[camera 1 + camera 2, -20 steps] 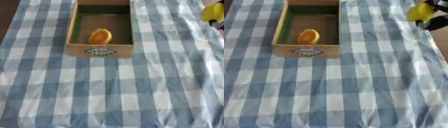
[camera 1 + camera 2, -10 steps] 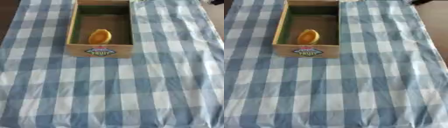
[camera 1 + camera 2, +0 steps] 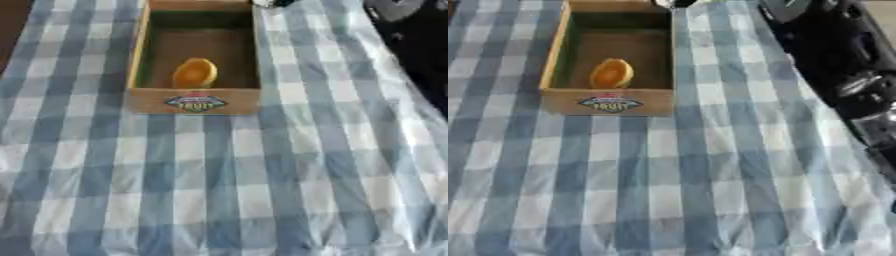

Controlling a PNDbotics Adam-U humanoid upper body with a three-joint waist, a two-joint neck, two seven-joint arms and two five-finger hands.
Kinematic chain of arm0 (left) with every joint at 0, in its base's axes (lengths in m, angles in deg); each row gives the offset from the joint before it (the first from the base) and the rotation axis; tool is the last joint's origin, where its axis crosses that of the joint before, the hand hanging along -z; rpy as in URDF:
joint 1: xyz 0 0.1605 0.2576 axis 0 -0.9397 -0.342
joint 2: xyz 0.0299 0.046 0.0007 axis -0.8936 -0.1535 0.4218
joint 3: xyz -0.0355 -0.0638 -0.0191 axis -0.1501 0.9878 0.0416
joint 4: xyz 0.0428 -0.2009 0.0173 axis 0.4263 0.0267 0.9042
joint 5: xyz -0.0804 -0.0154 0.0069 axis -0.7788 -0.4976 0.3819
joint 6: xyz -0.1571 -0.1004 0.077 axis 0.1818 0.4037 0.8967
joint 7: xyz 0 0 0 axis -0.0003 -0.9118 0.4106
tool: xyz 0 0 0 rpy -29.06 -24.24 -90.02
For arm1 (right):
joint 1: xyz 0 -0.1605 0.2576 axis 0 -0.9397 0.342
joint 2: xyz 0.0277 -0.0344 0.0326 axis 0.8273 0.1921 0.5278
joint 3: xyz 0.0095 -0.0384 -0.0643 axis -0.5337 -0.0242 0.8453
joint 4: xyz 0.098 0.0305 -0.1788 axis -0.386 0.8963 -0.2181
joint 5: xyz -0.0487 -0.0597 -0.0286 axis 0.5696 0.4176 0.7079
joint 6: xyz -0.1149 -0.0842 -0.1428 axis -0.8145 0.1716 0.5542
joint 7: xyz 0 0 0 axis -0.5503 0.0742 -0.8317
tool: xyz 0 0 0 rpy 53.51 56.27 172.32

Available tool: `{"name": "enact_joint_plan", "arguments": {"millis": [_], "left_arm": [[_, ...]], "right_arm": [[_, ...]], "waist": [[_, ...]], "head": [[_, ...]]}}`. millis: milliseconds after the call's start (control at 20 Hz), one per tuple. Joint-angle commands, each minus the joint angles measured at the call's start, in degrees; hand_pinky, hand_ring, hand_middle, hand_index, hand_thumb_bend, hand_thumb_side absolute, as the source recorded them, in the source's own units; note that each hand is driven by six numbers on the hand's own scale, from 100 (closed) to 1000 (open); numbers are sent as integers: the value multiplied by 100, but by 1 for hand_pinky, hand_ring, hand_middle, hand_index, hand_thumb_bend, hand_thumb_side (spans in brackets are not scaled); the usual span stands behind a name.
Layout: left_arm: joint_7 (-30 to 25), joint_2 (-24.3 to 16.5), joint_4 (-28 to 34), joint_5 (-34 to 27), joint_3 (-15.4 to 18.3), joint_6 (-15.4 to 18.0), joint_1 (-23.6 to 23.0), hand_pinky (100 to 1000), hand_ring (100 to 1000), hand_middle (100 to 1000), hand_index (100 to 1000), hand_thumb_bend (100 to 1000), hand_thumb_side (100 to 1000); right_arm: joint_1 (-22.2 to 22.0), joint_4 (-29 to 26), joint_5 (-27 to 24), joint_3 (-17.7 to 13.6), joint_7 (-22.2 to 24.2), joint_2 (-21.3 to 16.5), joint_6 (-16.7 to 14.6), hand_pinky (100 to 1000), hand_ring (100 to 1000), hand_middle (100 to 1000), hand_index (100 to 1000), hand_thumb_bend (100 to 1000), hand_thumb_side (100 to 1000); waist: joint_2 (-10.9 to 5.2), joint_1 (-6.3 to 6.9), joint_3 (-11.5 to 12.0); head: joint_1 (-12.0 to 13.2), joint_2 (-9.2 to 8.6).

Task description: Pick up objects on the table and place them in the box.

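An open cardboard box (image 3: 194,102) with a fruit label on its front wall stands at the upper middle of the table. Inside it, near the front, lies an orange rounded object (image 3: 194,73). My right arm (image 3: 833,45), black with silver joints, runs up the right side of the right eye view. A small dark and pale part of my right hand (image 3: 674,2) shows at the top edge, just past the box's far right corner. Whatever it may carry is hidden. My left hand shows in no view.
A blue and white checked cloth (image 3: 219,190) covers the table and lies a little rumpled. The table's right edge falls away under my arm, with pale tan floor (image 3: 429,60) beyond it.
A second ago my right hand held a yellow object at the upper right. It then left the picture, and now the arm stretches along the right side with the hand at the top edge by the box.
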Motion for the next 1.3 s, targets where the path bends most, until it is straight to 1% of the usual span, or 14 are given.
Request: {"name": "enact_joint_plan", "arguments": {"millis": [50,200,400,450,500,550,600,650,750,900,1050,1300], "left_arm": [[-35,-54,92,-49,-2,11,94,747,785,722,746,130,486],[-40,-44,92,-61,-2,16,117,747,785,722,745,129,488],[-47,-23,92,-78,-9,13,124,746,785,722,745,130,490],[-51,-17,92,-81,-13,13,125,746,785,721,745,129,492],[-55,-13,92,-84,-15,12,125,746,785,721,745,129,492],[-57,-10,92,-86,-16,10,123,746,785,721,745,128,492],[-58,-9,92,-88,-15,9,121,746,785,721,745,128,492],[-57,-7,92,-91,-13,8,119,746,785,721,745,129,492],[-58,-2,92,-96,-15,4,114,746,785,721,745,129,494],[-67,6,92,-104,-22,-3,108,746,785,721,745,129,495],[-72,6,92,-109,-21,-6,100,746,785,721,744,127,493],[-80,8,92,-115,-24,-12,86,746,785,721,744,128,495]], "right_arm": [[201,535,345,-22,22,314,-210,783,773,528,692,100,100],[233,1044,675,-132,-63,560,-356,783,777,534,699,100,107],[245,1465,1021,-240,-208,742,-529,787,791,556,719,100,119],[251,1531,1087,-260,-246,775,-565,790,816,595,751,100,145],[257,1585,1149,-277,-284,807,-601,799,858,657,808,100,209],[266,1619,1205,-290,-327,832,-656,822,910,744,873,208,284],[275,1624,1282,-300,-385,844,-727,836,929,770,894,268,342],[283,1611,1370,-317,-460,851,-791,863,972,810,917,314,401],[294,1586,1535,-347,-603,854,-861,885,1000,838,925,316,423],[303,1536,1722,-388,-807,843,-861,883,997,836,925,316,426],[297,1448,1750,-402,-916,819,-861,884,997,836,925,316,424],[288,1263,1678,-418,-888,763,-836,882,993,829,920,327,398]], "waist": [[-81,23,39],[-50,34,82],[-30,37,85],[-28,38,84],[-26,39,85],[-25,40,87],[-25,41,89],[-25,41,90],[-27,37,88],[-33,28,79],[-41,26,73],[-64,26,51]], "head": [[-77,-48],[-102,-81],[-64,-92],[-58,-95],[-56,-99],[-57,-100],[-58,-98],[-56,-93],[-47,-85],[-32,-84],[-17,-76],[5,-69]]}}
